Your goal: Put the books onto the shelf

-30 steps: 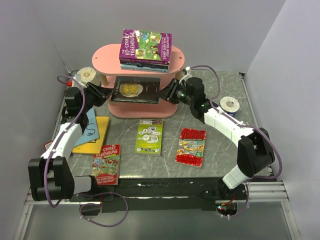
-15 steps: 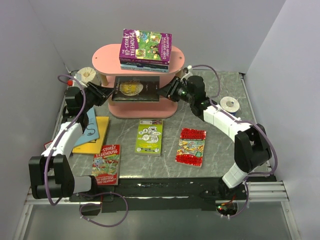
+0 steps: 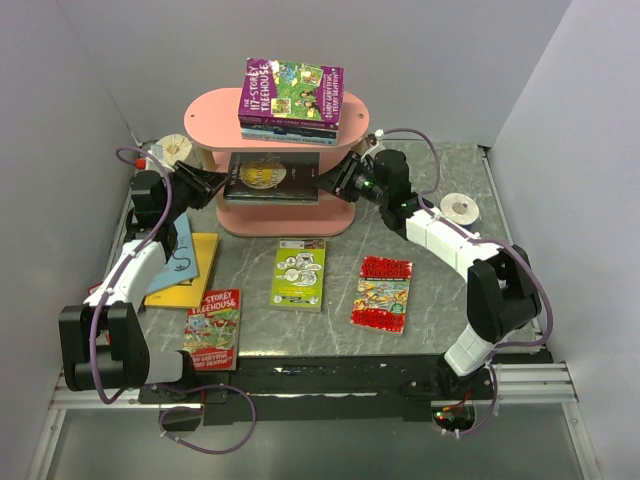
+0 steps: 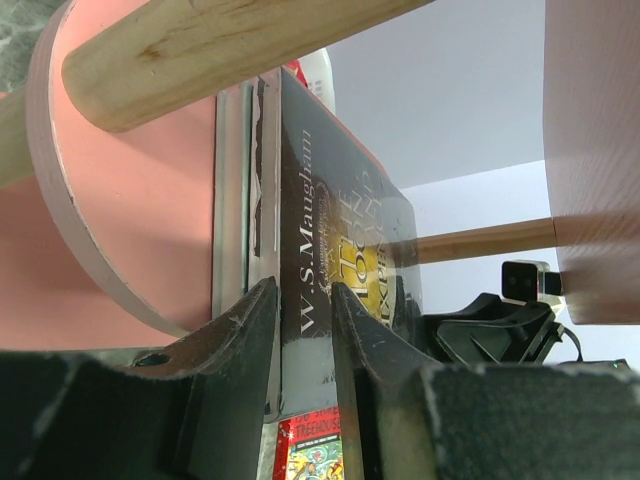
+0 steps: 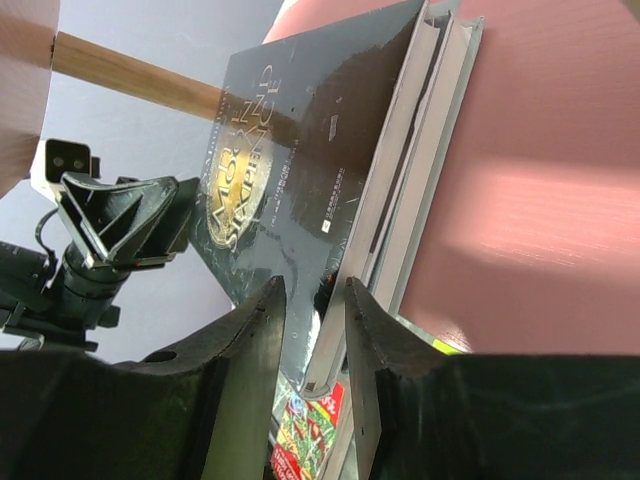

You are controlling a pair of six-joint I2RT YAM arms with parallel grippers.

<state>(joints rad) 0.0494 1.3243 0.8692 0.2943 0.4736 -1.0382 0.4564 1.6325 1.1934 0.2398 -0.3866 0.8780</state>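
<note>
A black book with a gold emblem [image 3: 265, 178] lies level in the middle tier of the pink shelf [image 3: 352, 122], with thinner books stacked under it. My left gripper [image 3: 214, 181] is shut on its left end; in the left wrist view the fingers [image 4: 303, 295] clamp the spine of the black book [image 4: 330, 200]. My right gripper [image 3: 326, 182] is shut on the right end, its jaws [image 5: 312, 290] astride the edge of the black book [image 5: 300, 150]. A purple-topped stack [image 3: 290, 95] lies on the top board.
On the table lie a lime green book [image 3: 299, 273], a red one [image 3: 382, 292], a red Treehouse book [image 3: 212, 328], a yellow one [image 3: 185, 272] and a light blue one [image 3: 181, 243]. Paper rolls stand at the back left [image 3: 181, 151] and at the right [image 3: 459, 208].
Both grippers still hold the black book in the middle tier. The right arm has barely moved.
</note>
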